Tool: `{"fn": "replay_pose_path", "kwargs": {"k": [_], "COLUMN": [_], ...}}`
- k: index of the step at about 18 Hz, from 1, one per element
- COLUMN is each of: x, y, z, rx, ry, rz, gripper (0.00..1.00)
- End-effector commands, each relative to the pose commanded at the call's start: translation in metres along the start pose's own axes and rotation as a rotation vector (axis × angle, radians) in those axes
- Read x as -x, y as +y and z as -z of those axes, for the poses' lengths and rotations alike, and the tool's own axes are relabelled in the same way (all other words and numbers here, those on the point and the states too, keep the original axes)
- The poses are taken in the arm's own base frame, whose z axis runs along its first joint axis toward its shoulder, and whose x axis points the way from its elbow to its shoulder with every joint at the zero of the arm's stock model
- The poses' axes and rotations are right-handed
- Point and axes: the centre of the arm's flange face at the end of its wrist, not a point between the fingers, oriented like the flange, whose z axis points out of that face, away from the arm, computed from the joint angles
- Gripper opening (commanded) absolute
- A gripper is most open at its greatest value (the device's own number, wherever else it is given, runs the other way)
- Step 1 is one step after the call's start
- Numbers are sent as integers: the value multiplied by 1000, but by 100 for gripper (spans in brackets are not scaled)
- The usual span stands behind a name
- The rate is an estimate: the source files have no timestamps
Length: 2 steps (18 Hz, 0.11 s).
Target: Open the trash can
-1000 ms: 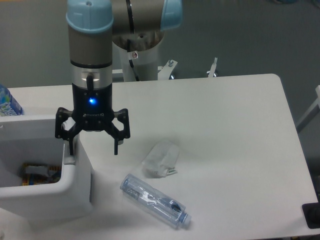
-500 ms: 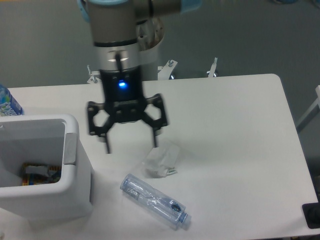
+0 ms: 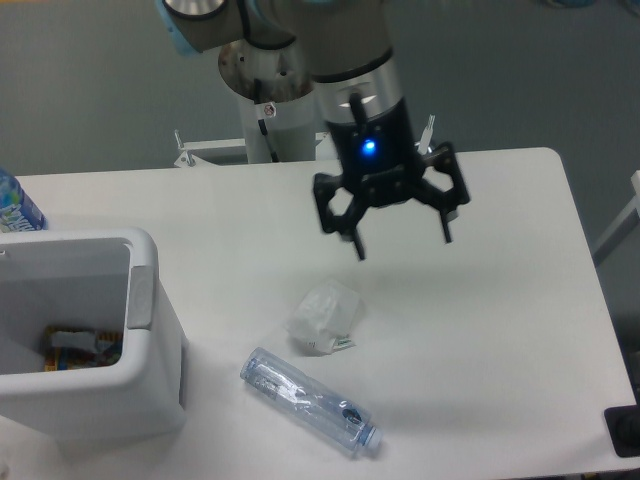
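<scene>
The trash can (image 3: 150,390) is a large white boxy bin at the table's left front. Its top stands open, and trash shows inside at the bottom. A light grey strip (image 3: 141,297) runs along its right rim. My gripper (image 3: 403,238) is open and empty. It hangs above the table's middle, well to the right of the can and apart from it.
A crumpled clear plastic bag (image 3: 324,316) lies on the table below the gripper. A clear plastic bottle (image 3: 310,400) lies on its side near the front edge. A blue-labelled bottle (image 3: 15,208) stands at the far left. The white table (image 3: 500,300) ends at the right.
The gripper has moved from the trash can's right rim up and to the right, to above the table's middle. It stays open. The can's top stays open.
</scene>
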Motion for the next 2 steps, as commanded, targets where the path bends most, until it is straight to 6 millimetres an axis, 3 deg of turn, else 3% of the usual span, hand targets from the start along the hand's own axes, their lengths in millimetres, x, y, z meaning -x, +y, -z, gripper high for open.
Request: {"fn": "replay_pose_path", "kwargs": {"k": [2], "x": [13], "y": [11], "z": [-4], "rx": [13], "ry": [-5], "rz": [-10], "gripper": [100]}}
